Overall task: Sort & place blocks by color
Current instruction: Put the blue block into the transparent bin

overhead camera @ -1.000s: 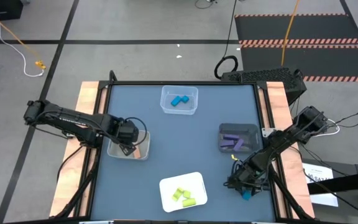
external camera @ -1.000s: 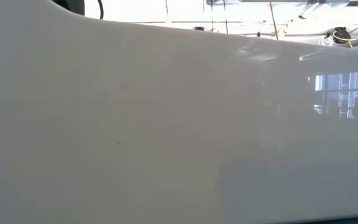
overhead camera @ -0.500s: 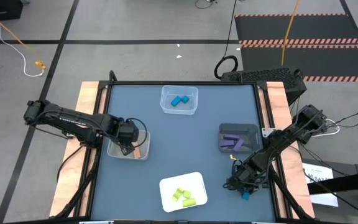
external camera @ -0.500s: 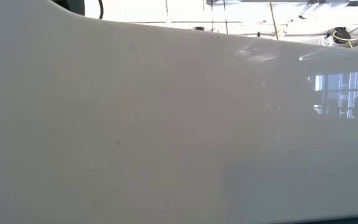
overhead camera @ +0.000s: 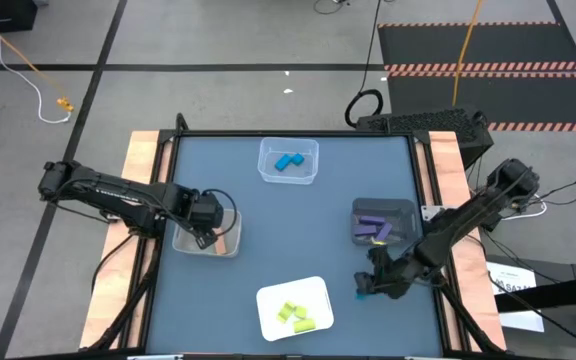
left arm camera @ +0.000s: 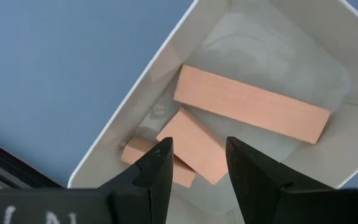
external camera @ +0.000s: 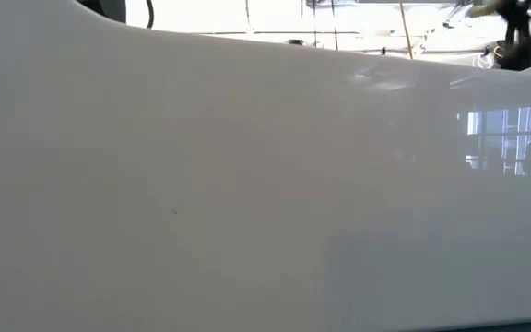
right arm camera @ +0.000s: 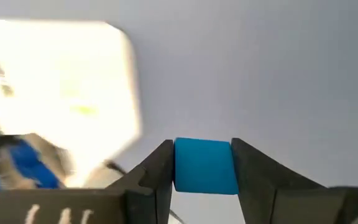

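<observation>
My right gripper [overhead camera: 364, 288] is shut on a small blue block [right arm camera: 205, 165], above the table between the white tray [overhead camera: 313, 293] of yellow-green blocks [overhead camera: 294, 315] and the near right corner. My left gripper [left arm camera: 197, 163] points down, open, over the clear bin [overhead camera: 230, 240] at the table's left. Three tan blocks [left arm camera: 250, 102] lie flat on that bin's floor below the fingers. Two blue blocks [overhead camera: 287, 161] lie in the clear bin [overhead camera: 308, 172] at the far middle. Purple blocks [overhead camera: 372, 226] lie in the grey bin [overhead camera: 405, 209] at the right. My right gripper pinches the blue block's two opposite sides [right arm camera: 179, 167] between its two fingers. The fingers slant down from the table's right side. In the right wrist view the block shows only at their free ends, lifted clear of the table.
The low view is almost filled by the white tray's wall [external camera: 247, 184]. Bare blue table [overhead camera: 268, 225] lies in the middle between the bins. Wooden rails [overhead camera: 143, 160] and a black frame run along the table's sides.
My right gripper has risen from the near right corner and swung toward the white tray, rolling as it went. The blue block, which lay on the table at its fingers, has come up with it and now hangs clear of the table.
</observation>
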Available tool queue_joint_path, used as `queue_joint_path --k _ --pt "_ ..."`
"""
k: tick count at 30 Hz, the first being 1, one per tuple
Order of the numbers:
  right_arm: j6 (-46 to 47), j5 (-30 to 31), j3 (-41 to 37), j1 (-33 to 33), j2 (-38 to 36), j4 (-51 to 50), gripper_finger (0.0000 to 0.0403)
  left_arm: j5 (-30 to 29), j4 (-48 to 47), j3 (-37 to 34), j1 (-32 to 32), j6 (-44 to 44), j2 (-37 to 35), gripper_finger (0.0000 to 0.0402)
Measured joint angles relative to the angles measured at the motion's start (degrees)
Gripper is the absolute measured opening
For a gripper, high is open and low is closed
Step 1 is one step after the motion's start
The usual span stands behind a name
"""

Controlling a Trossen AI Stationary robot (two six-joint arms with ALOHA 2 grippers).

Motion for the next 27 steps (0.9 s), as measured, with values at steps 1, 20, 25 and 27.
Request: queue_joint_path --k 1,20,25,27 --pt "-1.1 3.8 0.0 0.0 -2.0 -0.7 0.0118 0.0 0.0 0.0 0.0 -0.4 0.0 0.0147" --pt "-81.5 29.5 0.1 -26.2 -18.3 29.6 0.0118 -5.4 60.5 0.0 0.0 13.6 0.0 0.0148" --pt "-94.8 19.6 0.1 -33.0 -16.8 41.3 0.0119 -16.5 70.7 0.0 1.2 21.9 0.0 0.0148" --pt "-94.0 17.0 0.1 -35.6 -16.0 43.5 0.0119 -17.2 75.5 0.0 2.1 26.6 0.0 0.0148"
